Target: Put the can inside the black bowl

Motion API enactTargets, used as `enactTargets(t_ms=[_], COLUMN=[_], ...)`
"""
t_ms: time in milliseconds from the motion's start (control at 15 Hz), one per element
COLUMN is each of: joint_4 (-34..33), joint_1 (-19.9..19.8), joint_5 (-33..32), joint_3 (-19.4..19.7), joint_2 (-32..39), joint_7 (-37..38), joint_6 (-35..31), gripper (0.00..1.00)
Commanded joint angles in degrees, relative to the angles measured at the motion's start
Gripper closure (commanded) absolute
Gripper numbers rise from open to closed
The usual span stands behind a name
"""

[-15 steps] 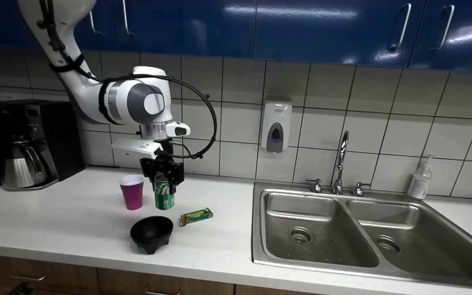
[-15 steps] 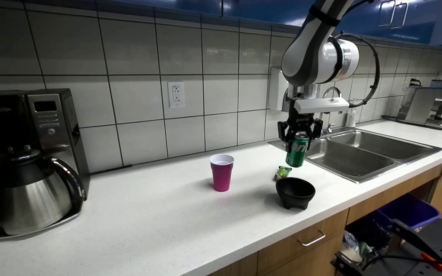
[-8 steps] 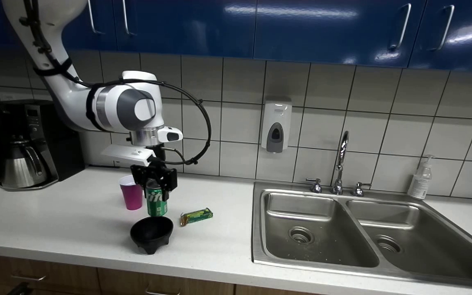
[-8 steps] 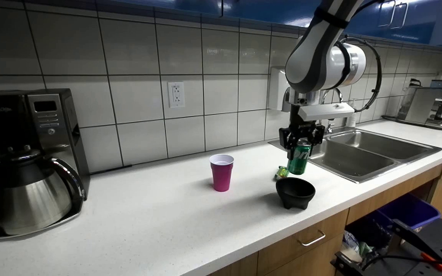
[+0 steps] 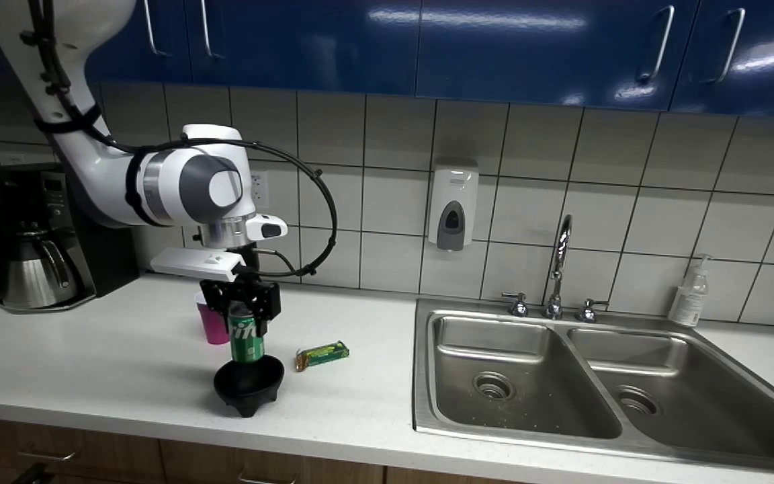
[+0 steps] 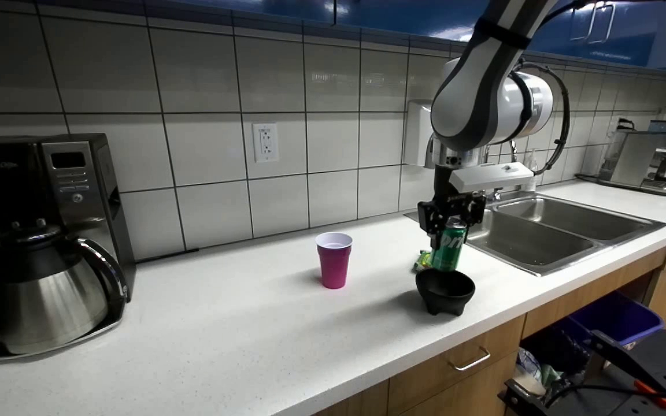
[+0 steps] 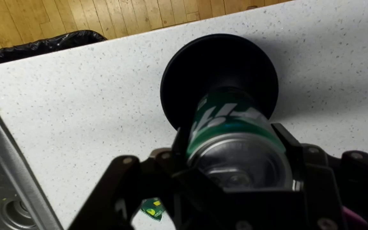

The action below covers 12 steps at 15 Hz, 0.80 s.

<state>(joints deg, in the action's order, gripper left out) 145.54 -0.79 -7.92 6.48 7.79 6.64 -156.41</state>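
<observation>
Where the pale tiled wall (image 5: 394,195) meets the back edge of the white speckled table (image 5: 367,403), a double-basin stainless-steel sink (image 5: 425,370) is set into it, its rim close to the front edge; a black-and-steel coffee maker (image 6: 76,173) stands by the back edge; the black two-fingered gripper (image 5: 246,328) hangs above the table; the round footed black bowl (image 5: 250,398) sits near the front edge; the tapered magenta plastic cup (image 6: 334,266) stands nearer the back edge; the green cylindrical metal drink can (image 6: 447,254) is clamped in the gripper, its lower end over the bowl's mouth, on the side towards the back edge; whether can and bowl touch cannot be told; a flat green packet (image 5: 322,354) lies between bowl and sink.
</observation>
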Motion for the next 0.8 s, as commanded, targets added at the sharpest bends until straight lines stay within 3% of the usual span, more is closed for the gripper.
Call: enactTargets(t_ms=[0,733], joint_4=[1.1,0.5], joint_1=[0.1,1.2], joint_5=[-2.1,-3.6], joint_3=[-0.2,0.7], joint_2=[-0.4,4.4], joint_7=[0.4,1.4], joint_6=[-1.2,-4.4], gripper=[0.59,0.59])
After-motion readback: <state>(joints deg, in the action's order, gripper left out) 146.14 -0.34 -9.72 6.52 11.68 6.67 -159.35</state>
